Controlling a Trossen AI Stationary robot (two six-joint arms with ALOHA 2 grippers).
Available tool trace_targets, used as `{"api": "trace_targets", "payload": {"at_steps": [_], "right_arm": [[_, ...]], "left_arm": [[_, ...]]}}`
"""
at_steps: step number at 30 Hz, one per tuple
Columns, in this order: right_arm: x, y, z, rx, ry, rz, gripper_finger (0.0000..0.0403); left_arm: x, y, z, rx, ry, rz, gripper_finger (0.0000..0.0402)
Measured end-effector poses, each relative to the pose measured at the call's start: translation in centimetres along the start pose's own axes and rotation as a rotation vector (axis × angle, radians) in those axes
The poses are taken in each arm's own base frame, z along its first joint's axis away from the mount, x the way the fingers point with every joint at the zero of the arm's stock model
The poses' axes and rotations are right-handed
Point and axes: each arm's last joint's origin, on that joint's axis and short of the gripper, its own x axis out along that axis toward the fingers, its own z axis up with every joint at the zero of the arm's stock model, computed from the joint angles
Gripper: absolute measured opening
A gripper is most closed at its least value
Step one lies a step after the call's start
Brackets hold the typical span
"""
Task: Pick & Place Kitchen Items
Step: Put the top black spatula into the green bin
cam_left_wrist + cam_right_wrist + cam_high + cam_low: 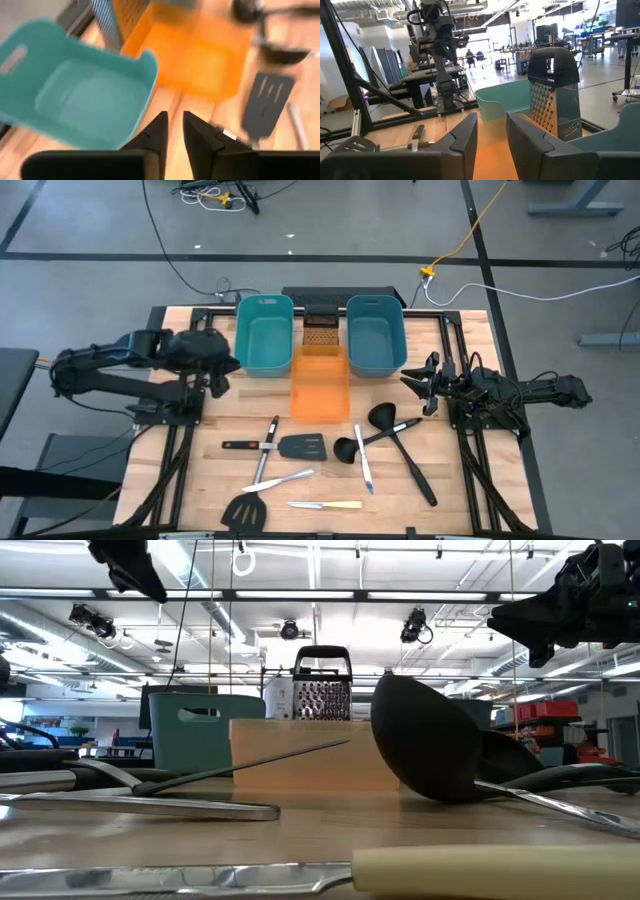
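Hovering beside the teal plastic tub [265, 333], the left claw [222, 370] grips nothing, its fingers a little apart, while black spatulas [301, 446] lie on the wooden counter [200, 465].

A grey floor [330, 230] with trailing cables [500, 280] surrounds the wooden table [470, 490].

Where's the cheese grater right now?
High view: the grater stands at the table's far edge, between the two teal tubs, just behind the orange tub.
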Motion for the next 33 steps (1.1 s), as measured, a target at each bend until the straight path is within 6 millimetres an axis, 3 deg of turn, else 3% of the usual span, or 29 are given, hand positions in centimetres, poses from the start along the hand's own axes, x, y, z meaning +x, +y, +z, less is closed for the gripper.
{"api": "trace_targets", "payload": {"at_steps": [4, 10, 13, 22, 28, 33], "right_arm": [[0.0, 0.0, 0.0, -0.001, 0.001, -0.001, 0.0114], [0.0, 0.0, 0.0, -0.001, 0.001, -0.002, 0.0114], [0.0, 0.0, 0.0, -0.001, 0.002, -0.002, 0.0114], [0.0, 0.0, 0.0, -0.001, 0.003, -0.002, 0.0114], [0.0, 0.0, -0.1, -0.002, 0.006, -0.003, 0.0114], [0.0, 0.0, -0.1, 0.004, 0.007, -0.003, 0.0114]], "left_arm": [[0.4, -0.4, 0.7, 0.014, 0.139, 0.007, 0.0126], [1.2, -1.8, 0.8, 0.061, 0.240, -0.125, 0.0243], [1.6, -2.8, 0.6, 0.068, 0.296, -0.186, 0.0277], [4.7, -6.4, -2.4, 0.171, 0.492, -0.178, 0.0285], [5.5, -7.9, -2.6, 0.191, 0.452, -0.134, 0.0285], [6.8, -10.3, -3.7, 0.273, 0.522, -0.127, 0.0284]]}}
